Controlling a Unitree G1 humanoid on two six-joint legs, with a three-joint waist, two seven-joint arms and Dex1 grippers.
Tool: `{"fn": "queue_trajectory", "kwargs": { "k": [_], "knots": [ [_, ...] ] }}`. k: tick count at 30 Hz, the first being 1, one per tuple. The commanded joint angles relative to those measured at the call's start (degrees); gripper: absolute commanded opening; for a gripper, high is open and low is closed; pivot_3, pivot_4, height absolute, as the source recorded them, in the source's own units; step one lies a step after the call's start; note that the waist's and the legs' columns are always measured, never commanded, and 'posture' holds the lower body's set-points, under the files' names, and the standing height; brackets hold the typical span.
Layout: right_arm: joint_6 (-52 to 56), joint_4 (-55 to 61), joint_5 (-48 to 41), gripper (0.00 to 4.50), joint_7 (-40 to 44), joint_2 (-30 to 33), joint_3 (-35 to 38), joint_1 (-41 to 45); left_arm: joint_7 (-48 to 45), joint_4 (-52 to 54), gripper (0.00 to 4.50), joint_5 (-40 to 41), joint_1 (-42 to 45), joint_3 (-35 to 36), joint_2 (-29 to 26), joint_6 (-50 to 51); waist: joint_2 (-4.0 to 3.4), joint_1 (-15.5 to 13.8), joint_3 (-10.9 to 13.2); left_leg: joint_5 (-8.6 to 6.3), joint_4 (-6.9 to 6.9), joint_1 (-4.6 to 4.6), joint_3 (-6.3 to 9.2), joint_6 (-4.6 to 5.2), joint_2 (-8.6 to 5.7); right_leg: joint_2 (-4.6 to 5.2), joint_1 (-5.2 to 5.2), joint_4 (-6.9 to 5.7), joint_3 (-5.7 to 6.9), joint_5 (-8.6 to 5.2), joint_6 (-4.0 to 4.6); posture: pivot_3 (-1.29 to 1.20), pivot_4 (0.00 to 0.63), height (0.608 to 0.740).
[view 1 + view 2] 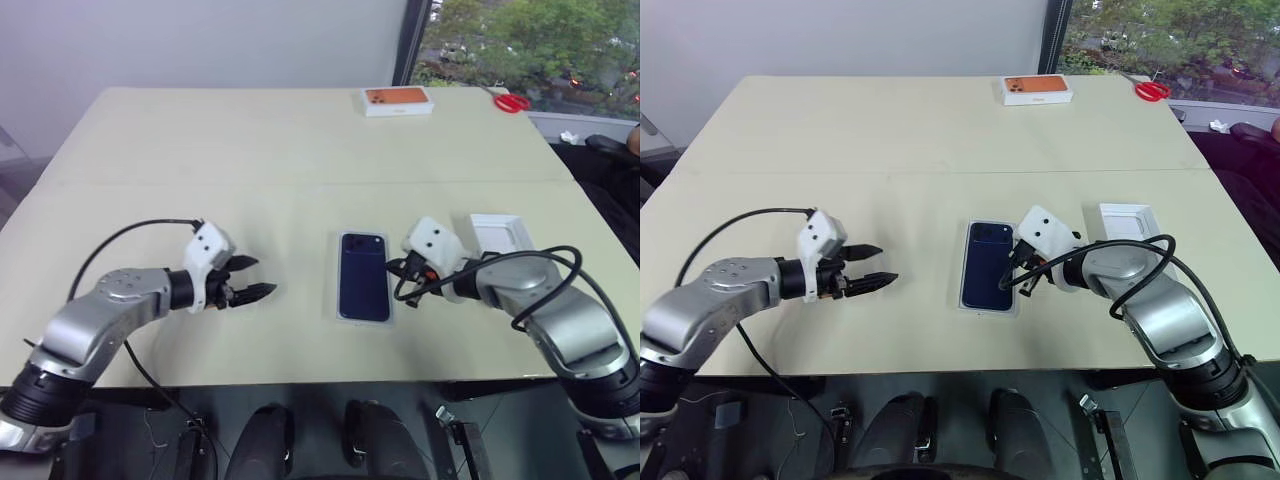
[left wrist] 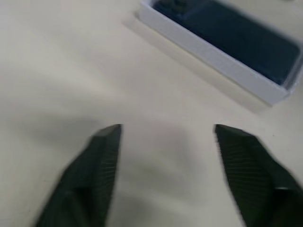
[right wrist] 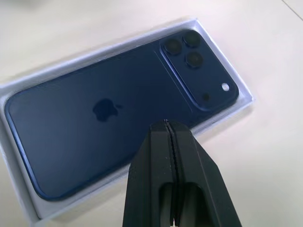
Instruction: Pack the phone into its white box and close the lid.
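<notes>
At worktop centre, the right claw is pressed fully closed, holding nothing, and sits just beside the right long edge of the phone, at about 3 o'clock from it. From the right wrist camera its joined fingers point over the phone's edge below the camera cluster.

The left claw hovers low over bare worktop at about 9 o'clock from the phone, near but clearly apart from it, with its two fingers partly spread and nothing between them.

The phone lies back-up, flat inside the box, whose thin white rim shows all round it; the camera cluster is at the far end, toward 12 o'clock. So the packing part looks done.

A shallow white piece lies behind the right arm at about 2 o'clock from the phone; it may be the lid, though I cannot tell for sure.

An orange-topped box and red scissors sit at the far edge, well apart.

Judging the step in hand: the lid needs fetching. To do it well, open the right claw, take the lid by a long edge, carry it level, square it over the rim, and lower evenly while the left claw steadies the box.
</notes>
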State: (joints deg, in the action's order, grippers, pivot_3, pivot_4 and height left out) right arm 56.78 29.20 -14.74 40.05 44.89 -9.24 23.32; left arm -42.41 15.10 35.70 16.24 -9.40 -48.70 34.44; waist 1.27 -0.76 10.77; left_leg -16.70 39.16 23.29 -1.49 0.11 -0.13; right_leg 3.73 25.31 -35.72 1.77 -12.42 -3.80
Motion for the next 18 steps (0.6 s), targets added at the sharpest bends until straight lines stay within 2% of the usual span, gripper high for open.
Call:
{"fn": "queue_trajectory", "kwargs": {
  "k": [1,4,7,11,18],
  "knots": [
    [-0.01,1.02,-0.11,0.00,-0.05,1.61,2.20,0.06,-0.75,0.82,1.46,-3.74,2.45,-1.09,1.65,-0.19,0.00,0.03,0.00,0.00,0.00,0.00,0.00,0.00,0.00,0.00,0.00,-0.02,0.00,0.00,0.00,0.00,0.150,0.740],
    [0.59,0.63,-0.56,0.00,0.46,3.07,3.20,-0.47,-2.16,1.41,0.03,-6.71,4.70,-4.28,4.32,-0.15,0.00,0.00,-0.01,0.00,0.05,-0.02,0.02,0.00,0.01,-0.02,-0.01,-0.09,0.00,0.02,-0.04,0.00,0.150,0.740],
    [0.56,1.60,0.20,0.00,0.94,4.94,1.49,-1.80,-2.63,-0.27,0.03,-9.89,8.40,-8.45,7.52,2.34,0.01,-0.07,-0.01,0.00,0.05,-0.01,0.02,0.01,0.00,-0.03,-0.01,-0.10,0.00,0.10,-0.19,0.00,0.150,0.740],
    [2.30,2.30,1.09,0.00,-1.05,4.12,-1.32,-1.95,-5.62,-1.63,0.03,-14.33,11.82,-13.83,9.85,2.92,0.01,0.30,-0.01,0.00,0.06,-0.03,-0.01,0.02,0.00,-0.05,0.00,-0.14,-0.02,0.12,-0.22,0.00,0.150,0.740],
    [4.25,3.04,0.77,0.00,-2.39,2.76,-2.97,-1.92,-5.80,-6.24,0.03,-18.18,15.19,-15.99,15.60,4.44,0.01,0.08,-0.01,0.00,0.07,-0.08,0.05,0.02,0.06,-0.13,0.02,-0.31,-0.01,0.12,-0.24,0.00,0.150,0.740]
  ]
}}
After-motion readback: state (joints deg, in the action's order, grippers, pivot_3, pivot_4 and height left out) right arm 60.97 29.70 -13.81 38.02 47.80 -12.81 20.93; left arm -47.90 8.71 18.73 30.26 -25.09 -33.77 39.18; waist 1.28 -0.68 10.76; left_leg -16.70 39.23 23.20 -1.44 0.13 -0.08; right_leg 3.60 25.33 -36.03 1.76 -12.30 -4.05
